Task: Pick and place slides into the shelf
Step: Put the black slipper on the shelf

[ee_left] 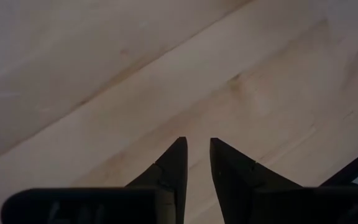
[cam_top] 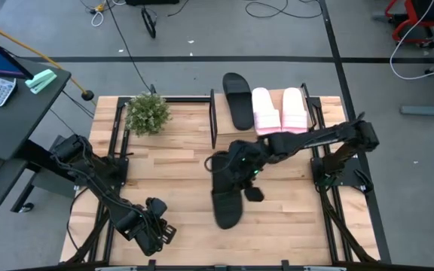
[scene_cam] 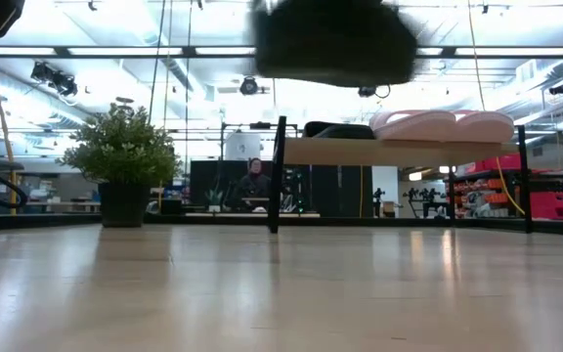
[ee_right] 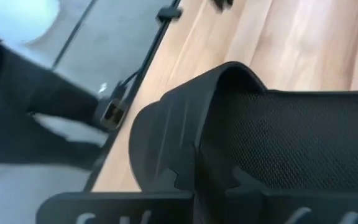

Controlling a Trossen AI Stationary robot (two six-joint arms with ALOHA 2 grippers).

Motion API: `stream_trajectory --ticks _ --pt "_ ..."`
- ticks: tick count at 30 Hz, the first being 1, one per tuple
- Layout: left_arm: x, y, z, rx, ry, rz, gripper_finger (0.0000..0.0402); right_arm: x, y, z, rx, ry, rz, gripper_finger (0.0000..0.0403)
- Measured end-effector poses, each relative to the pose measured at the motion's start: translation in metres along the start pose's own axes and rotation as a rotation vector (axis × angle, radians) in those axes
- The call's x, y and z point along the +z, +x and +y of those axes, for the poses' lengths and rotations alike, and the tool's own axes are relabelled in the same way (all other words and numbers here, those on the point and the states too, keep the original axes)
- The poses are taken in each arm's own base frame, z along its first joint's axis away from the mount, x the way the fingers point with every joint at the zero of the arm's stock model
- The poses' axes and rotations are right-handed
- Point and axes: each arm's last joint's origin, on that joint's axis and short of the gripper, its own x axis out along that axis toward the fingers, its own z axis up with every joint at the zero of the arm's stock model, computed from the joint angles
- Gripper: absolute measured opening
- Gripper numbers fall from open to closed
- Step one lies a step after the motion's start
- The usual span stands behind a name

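- The fourth slide (cam_top: 227, 205), a black one, hangs off the tabletop (cam_top: 172, 158) in front of the shelf (cam_top: 221, 120), toe end toward the near edge; the low view shows it only as a dark blur overhead, so it looks lifted clear for carrying.
- The right end effector (cam_top: 241, 167) pinches this slide by its ribbed strap (ee_right: 185, 137); the wrist view shows the fingers pressed onto it. The strap is likely chosen because it is the one raised part that the fingers can span.
- On the shelf lie one black slide (cam_top: 238, 99) and two pink slides (cam_top: 279, 111), side by side. The free space appears to be at the shelf's left end, beside the black one, which would keep the pairs together.
- The left end effector (cam_top: 151, 226) waits low near the tabletop's front-left corner, well apart from the work, its fingers (ee_left: 169, 171) nearly together and holding nothing.
- A potted plant (cam_top: 148, 113) stands left of the shelf.
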Motion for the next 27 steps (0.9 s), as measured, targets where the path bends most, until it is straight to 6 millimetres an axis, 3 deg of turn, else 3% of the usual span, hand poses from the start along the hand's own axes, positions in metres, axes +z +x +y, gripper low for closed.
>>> stream_trajectory --ticks 10,21,27 --pt "0.002 0.000 0.000 -0.017 0.000 -0.063 0.0071 -0.011 -0.057 -0.023 0.113 0.169 0.016 0.0005" --pt "0.002 0.000 -0.001 -0.027 -0.024 -0.082 0.0064 -0.026 -0.082 -0.080 0.140 0.340 -0.008 0.0005" --pt "0.002 0.000 0.000 -0.027 -0.024 -0.089 0.0058 -0.036 -0.107 -0.105 0.068 0.382 -0.056 0.0005"
